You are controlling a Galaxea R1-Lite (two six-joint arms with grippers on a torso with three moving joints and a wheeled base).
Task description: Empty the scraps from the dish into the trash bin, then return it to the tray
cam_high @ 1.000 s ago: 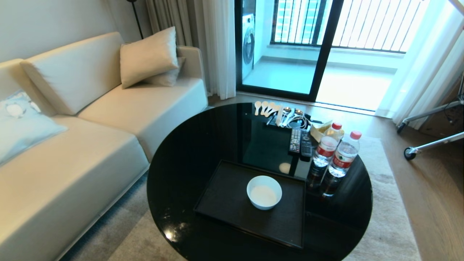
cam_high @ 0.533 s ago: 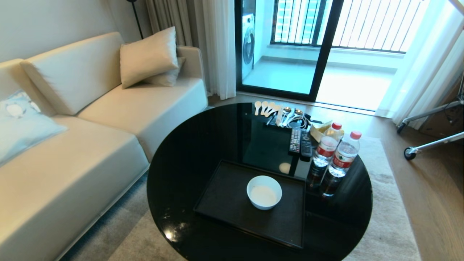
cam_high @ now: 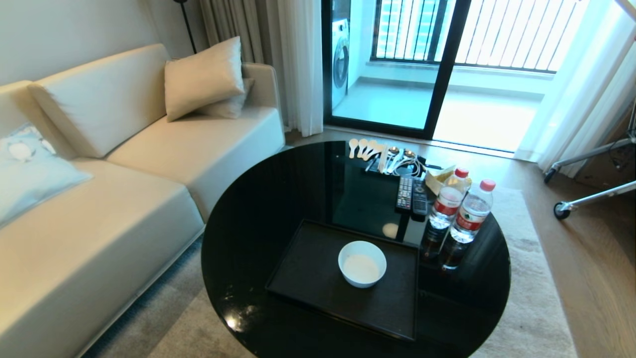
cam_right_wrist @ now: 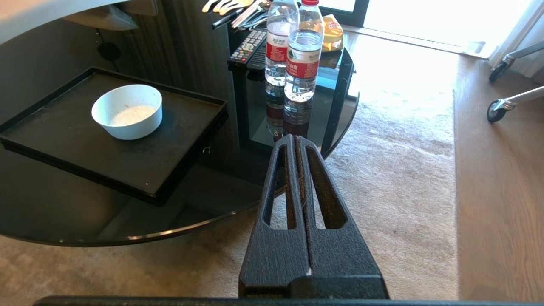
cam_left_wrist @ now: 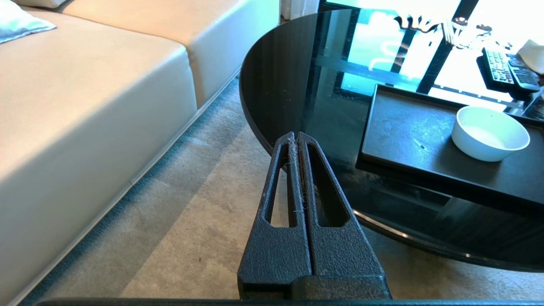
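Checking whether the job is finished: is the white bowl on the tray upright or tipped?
Upright. The white bowl sits flat on the black tray, rim level, its pale inside facing up.

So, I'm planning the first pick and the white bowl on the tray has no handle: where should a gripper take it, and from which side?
Take the dish by its rim, one finger inside the wall and one outside, coming from above. It stands upright on the tray with bare tray all round. The side toward the water bottles is probably tighter, so the near edge looks safest.
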